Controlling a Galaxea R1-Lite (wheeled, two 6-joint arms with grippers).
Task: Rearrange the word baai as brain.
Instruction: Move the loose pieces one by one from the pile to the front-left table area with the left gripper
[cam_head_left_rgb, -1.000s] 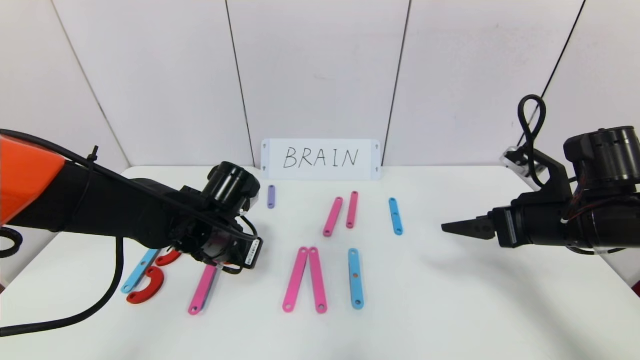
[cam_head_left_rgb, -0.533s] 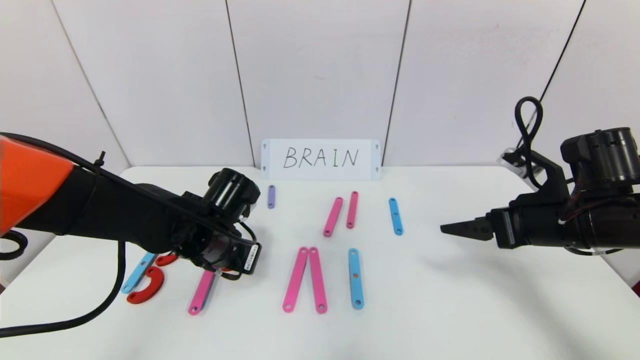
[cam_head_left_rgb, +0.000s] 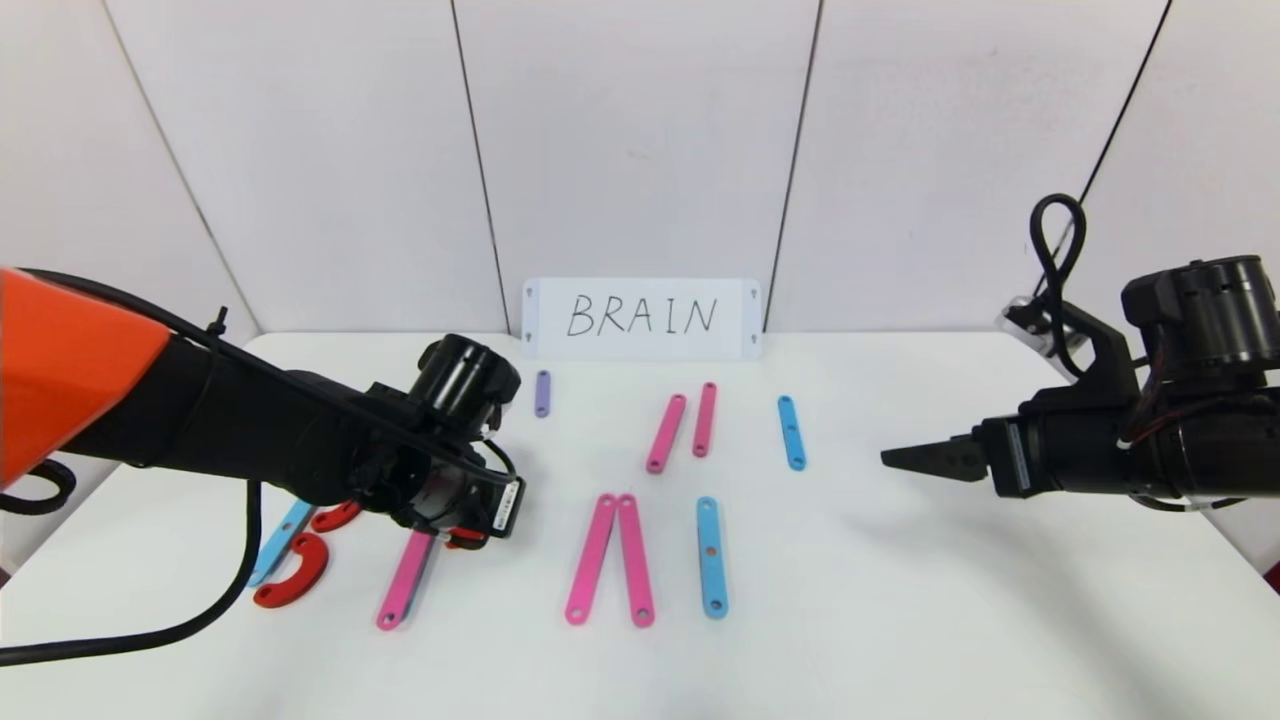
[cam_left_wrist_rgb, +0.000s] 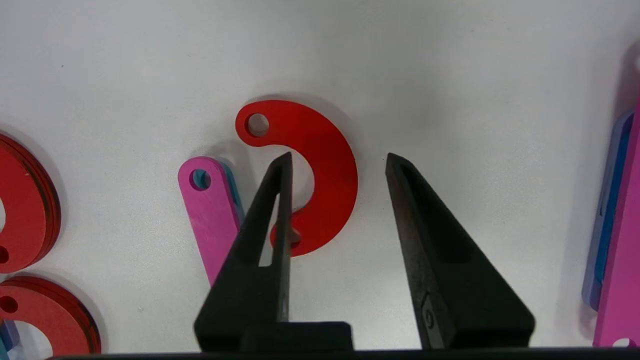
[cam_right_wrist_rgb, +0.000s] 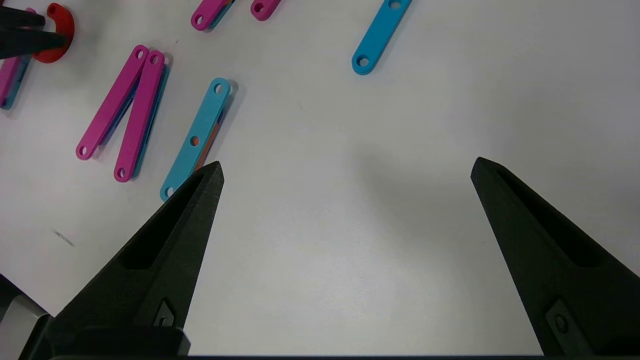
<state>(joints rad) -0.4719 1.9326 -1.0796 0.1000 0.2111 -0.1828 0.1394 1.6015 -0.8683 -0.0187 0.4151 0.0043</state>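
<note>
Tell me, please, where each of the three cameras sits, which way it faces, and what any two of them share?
Head view: on the robot's head, facing forward and down at the white table and BRAIN card; both arms show.
Left wrist view: on the left arm, facing down past the open left pincer at the red half-ring.
Right wrist view: on the right arm, facing down between the open right pincer at bare table.
Shared: both wrist views show that red half-ring.

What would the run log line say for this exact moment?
left hand: open astride red half-ring beside pink strip | right hand: open, idle above table | card: BRAIN
</note>
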